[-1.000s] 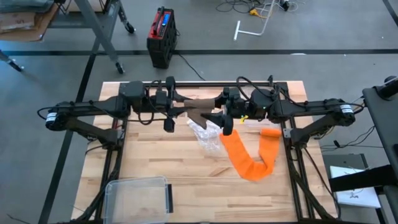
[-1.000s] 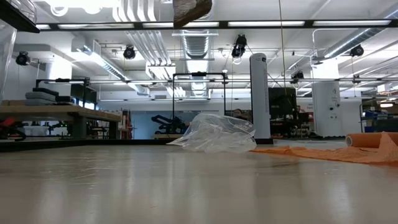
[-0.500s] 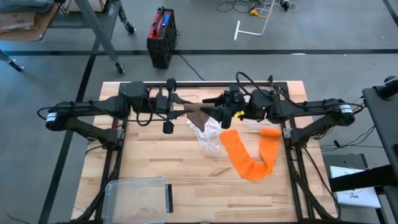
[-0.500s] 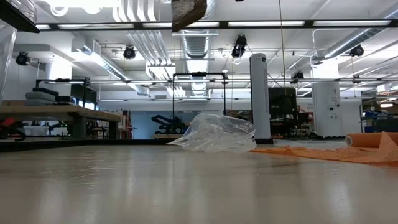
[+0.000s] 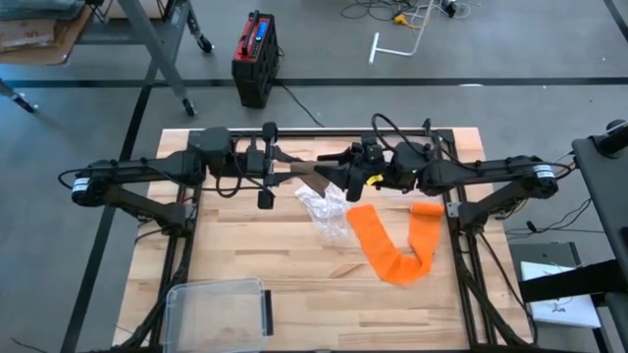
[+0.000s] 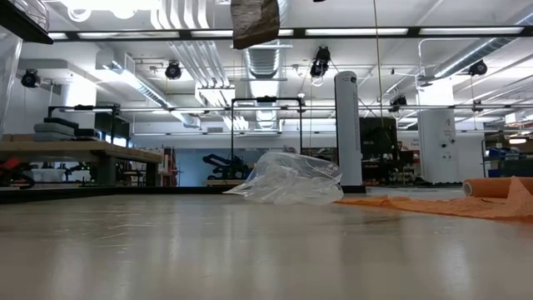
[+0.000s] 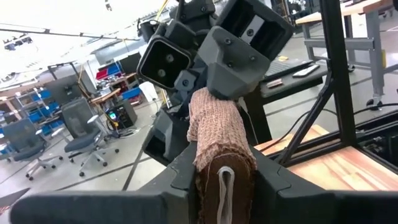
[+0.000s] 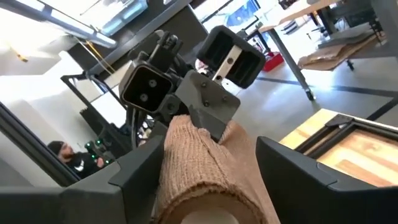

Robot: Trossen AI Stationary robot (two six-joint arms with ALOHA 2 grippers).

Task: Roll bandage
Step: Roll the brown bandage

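Observation:
A brown woven bandage [image 5: 314,176] is held in the air over the table's far middle, between my two grippers. My left gripper [image 5: 291,170] is shut on its left end and my right gripper [image 5: 337,175] is part open around its right end, the two facing each other closely. In the low view the bandage [image 6: 255,21] hangs at the top of the picture, high above the tabletop. An orange bandage strip [image 5: 391,247] lies unrolled on the table at the right, its rolled end [image 5: 426,209] toward the right edge. My left gripper pinches the bandage's rolled end [image 7: 222,177] between its two fingers, coming level from the table's left. The bandage is lifted clear and runs on from the fingers to the other gripper. My right gripper has the bandage's other end [image 8: 208,177] between its two fingers, coming level from the table's right. The bandage is clear of the table and reaches across to the left gripper.
A crumpled clear plastic bag [image 5: 329,211] lies on the table just below the grippers, beside the orange strip. A clear plastic box [image 5: 218,309] stands at the near left corner. Bare wood shows at the table's left and near middle.
My right gripper has turned a little, moving toward my left gripper. The brown bandage between them has drawn shorter. In the low view it now hangs more upright than before.

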